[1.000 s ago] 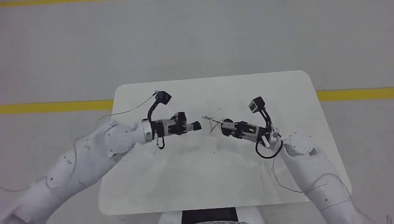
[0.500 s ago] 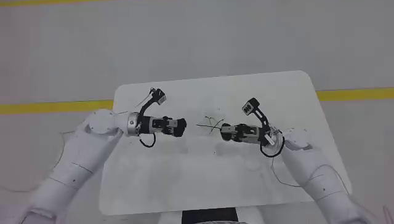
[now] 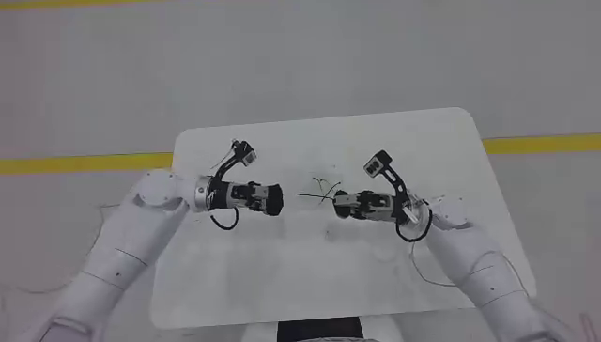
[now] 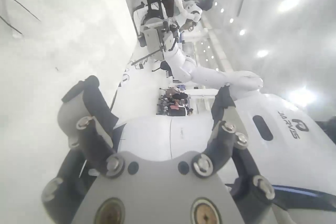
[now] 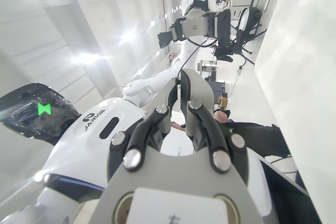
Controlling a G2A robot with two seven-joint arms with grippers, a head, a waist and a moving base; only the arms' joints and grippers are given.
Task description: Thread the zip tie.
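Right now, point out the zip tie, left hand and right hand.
zip tie [image 3: 319, 193], top view, on the crossing of its dark strands.
left hand [image 4: 156, 87], left wrist view, midway between its open fingertips.
right hand [image 5: 180, 75], right wrist view, between its shut fingertips.

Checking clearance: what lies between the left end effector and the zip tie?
Nothing but bare table between left end effector and zip tie, per top view.
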